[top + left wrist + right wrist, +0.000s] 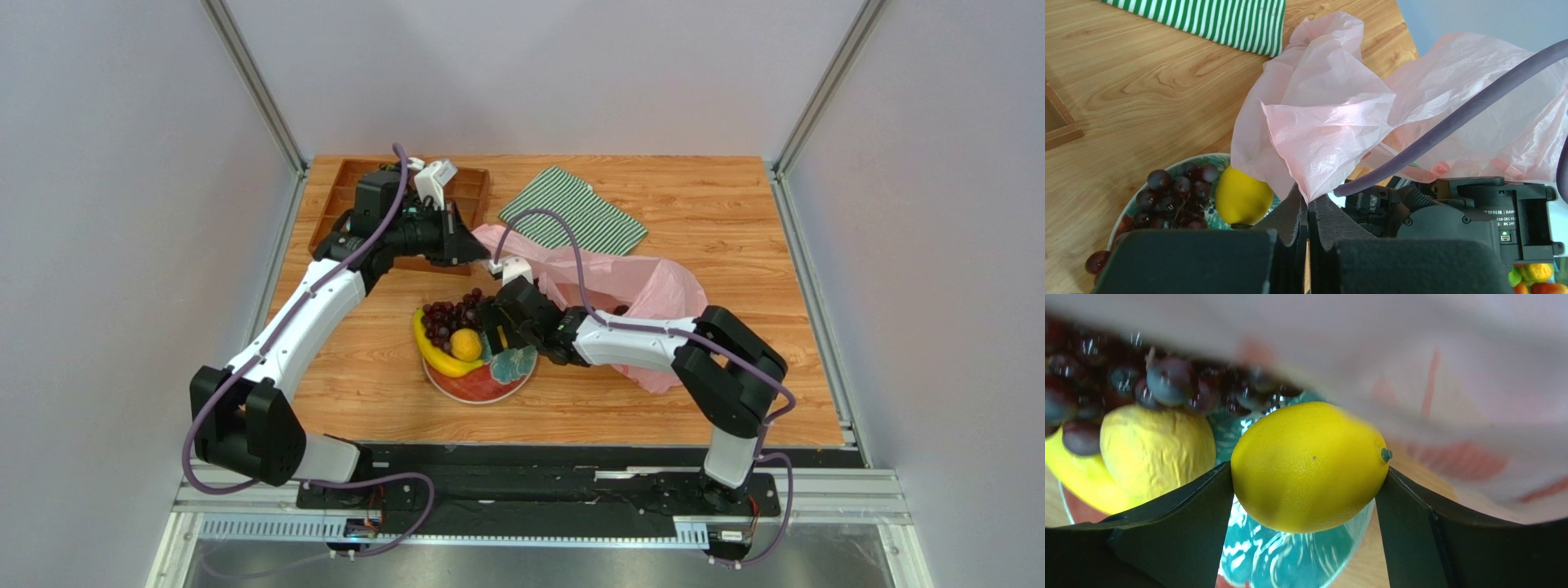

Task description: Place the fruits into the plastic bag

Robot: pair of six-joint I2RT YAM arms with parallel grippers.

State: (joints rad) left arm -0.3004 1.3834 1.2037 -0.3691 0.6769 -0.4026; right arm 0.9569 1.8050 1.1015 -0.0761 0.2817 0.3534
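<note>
Wooden tabletop (661,414) is sitting between grey walls (552,74). Over the plate (1290,563), the right gripper (1306,471) is hugging a lemon (1309,459), its long side lying finger to finger. The left gripper (1308,205) is pinching the pink bag (1321,122).

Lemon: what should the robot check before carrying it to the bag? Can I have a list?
1. The lemon sits between the right gripper's fingers, both touching it: ok.
2. The lemon is lifted off the plate: cannot tell.
3. The left gripper pinches the bag's edge: ok.
4. The bag's mouth is open enough for the lemon: cannot tell.
</note>
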